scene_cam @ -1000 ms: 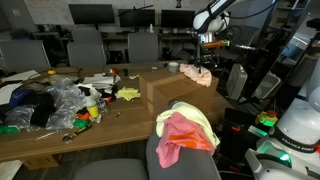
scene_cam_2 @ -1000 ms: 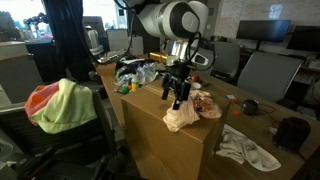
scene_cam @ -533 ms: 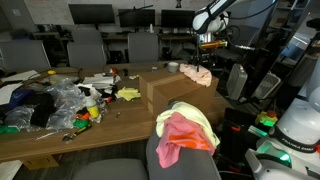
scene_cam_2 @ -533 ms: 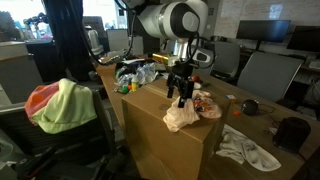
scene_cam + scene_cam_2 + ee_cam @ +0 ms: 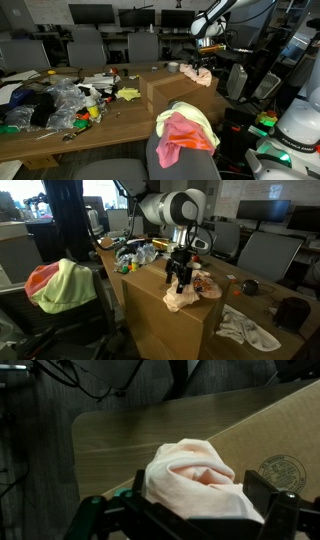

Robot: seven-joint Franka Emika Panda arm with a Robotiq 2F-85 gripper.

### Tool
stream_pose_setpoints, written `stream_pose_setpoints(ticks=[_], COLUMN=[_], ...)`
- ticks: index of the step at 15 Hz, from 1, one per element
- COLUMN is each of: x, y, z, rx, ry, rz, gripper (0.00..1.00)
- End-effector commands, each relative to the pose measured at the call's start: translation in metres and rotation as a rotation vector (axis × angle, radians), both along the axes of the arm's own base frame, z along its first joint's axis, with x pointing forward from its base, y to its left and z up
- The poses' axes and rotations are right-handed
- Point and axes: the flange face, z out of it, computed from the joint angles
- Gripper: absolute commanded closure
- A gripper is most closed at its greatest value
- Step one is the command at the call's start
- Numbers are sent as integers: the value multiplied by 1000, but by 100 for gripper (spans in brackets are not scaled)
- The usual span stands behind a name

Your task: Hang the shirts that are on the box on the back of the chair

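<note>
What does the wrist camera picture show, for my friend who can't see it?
A crumpled peach-cream shirt lies on a brown cardboard box, framed by the open end effector at the bottom edge. A wooden tabletop and dark cables sit behind.

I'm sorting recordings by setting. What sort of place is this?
Probably an office or lab workroom. Dark monitors line the desks at the back, grey office chairs stand in front of them, and a long wooden table is heaped with clutter.
</note>
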Motion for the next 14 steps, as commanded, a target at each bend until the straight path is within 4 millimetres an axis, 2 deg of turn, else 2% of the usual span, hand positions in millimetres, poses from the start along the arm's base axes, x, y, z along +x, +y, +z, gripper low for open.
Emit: stream_pose_setpoints(ticks=[1,2,4,13,14], x=[4,4,4,2,2], y=[-2,-2,-2,-2,-2], z=[-3,-3,-4,-2,-1], rx=[-8,-7,-9,-17,-20], ry=[4,5,4,2,2], rz=[-9,-10,-10,-13,-16], gripper=[0,0,27,98,100])
